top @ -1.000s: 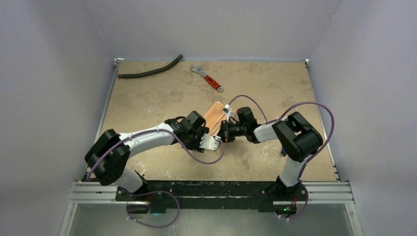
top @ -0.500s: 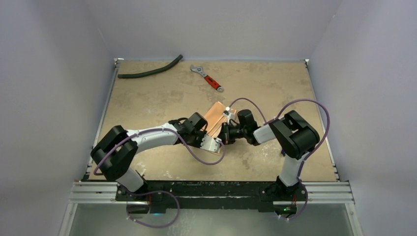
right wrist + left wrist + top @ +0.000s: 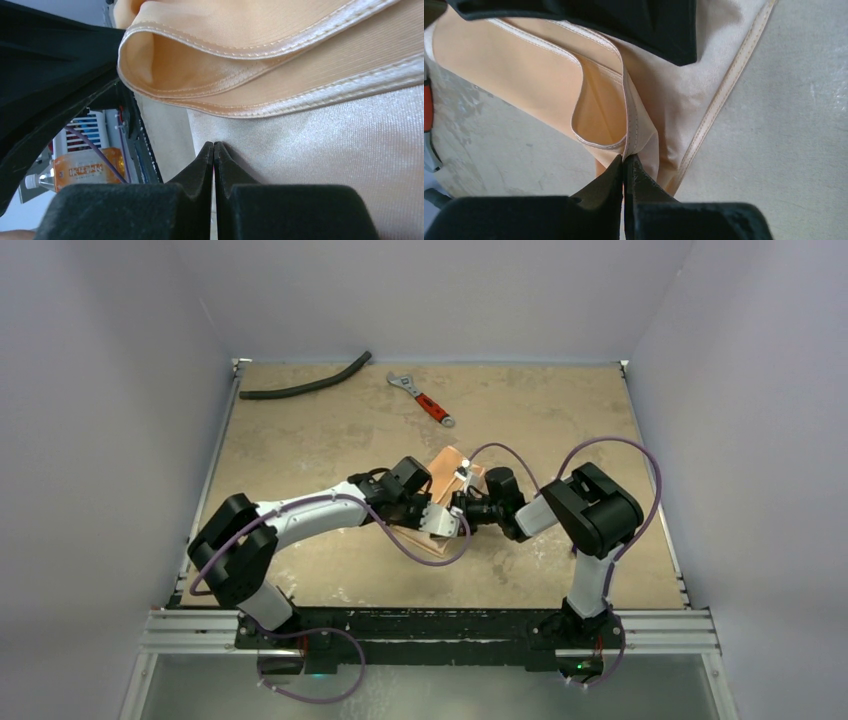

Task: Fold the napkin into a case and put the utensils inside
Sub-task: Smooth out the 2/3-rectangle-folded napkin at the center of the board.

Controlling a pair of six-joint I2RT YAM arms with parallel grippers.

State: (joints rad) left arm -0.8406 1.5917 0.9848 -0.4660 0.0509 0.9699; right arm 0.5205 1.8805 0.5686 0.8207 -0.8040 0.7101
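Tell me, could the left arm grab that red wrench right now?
Probably not yet: the left gripper is pinched shut on the napkin. Nothing lies between it and the wrench, though.

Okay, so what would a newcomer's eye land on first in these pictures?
The peach-orange napkin bunched at mid-table, with the left gripper and right gripper both pinched shut on its folds. Then, at the far edge, the red-handled wrench and the curved black hose.
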